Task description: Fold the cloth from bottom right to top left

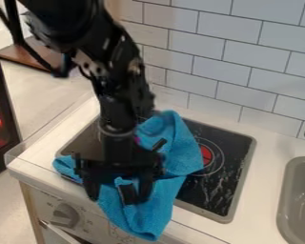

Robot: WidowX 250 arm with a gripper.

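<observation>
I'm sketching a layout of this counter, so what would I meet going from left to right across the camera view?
Dark panel with a red glow, blue cloth, red burner centre, grey sink.

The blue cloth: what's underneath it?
Under the blue cloth is part of the black stovetop, with a red-centred burner peeking out beside it. Whatever else lies beneath is covered, so I can't tell.

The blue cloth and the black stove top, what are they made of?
The cloth looks like soft fabric, maybe terry or microfibre: it's fuzzy, dull and floppy. The stove top looks hard and smooth, with a glossy finish and pale marks like reflections. It could be glass or shiny plastic.
</observation>
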